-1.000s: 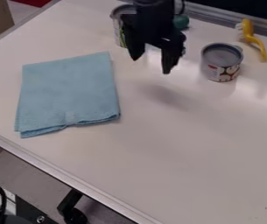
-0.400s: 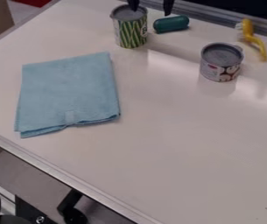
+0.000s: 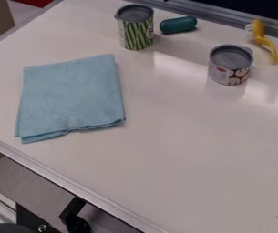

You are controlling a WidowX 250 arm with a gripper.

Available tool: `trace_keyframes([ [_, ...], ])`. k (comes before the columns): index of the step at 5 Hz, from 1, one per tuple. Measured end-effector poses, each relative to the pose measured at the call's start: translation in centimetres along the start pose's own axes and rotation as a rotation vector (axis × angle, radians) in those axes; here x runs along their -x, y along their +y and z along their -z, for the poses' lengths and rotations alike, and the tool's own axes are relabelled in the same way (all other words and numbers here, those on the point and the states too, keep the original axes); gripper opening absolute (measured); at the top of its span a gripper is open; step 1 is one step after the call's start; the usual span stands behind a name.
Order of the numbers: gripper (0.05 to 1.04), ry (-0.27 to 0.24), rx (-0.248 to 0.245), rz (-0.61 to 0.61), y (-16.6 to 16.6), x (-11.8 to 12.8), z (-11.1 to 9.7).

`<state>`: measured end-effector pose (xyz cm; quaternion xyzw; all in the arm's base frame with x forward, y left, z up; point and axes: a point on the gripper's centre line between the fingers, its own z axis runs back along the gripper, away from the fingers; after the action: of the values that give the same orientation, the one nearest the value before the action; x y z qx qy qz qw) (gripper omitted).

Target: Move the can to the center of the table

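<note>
Surveying the surface (image 3: 189, 150), I located an upright striped can (image 3: 136, 35) near a green cylinder (image 3: 178, 25), and a shorter can (image 3: 230, 68); I could not determine the hand's opening or grip.

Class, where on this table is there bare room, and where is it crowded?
Widest: right of the cloth and in front of the short can, to the near table edge. Smaller: between short can and striped can. Crowded: far side, with both cans, green capsule and yellow brush.
</note>
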<state>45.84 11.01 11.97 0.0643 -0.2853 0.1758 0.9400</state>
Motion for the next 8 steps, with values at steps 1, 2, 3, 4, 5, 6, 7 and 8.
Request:
trace_keyframes([
  [1,0.998,-0.018,-0.056,-0.061,1.0,-0.8,0.5],
  [2,0.998,-0.033,-0.118,-0.106,2.2,-1.3,1.6],
  [3,0.998,-0.038,-0.150,-0.119,2.7,-1.8,2.6],
  [4,0.998,-0.047,-0.186,-0.124,3.2,-2.3,2.8],
  [5,0.998,-0.001,-0.181,-0.126,3.7,-2.1,3.3],
  [6,0.998,0.060,-0.204,-0.115,4.0,-1.1,4.2],
  [7,0.998,0.062,-0.186,-0.108,4.1,-0.7,4.6],
  [8,0.998,0.131,-0.128,-0.088,3.6,1.6,5.5],
])
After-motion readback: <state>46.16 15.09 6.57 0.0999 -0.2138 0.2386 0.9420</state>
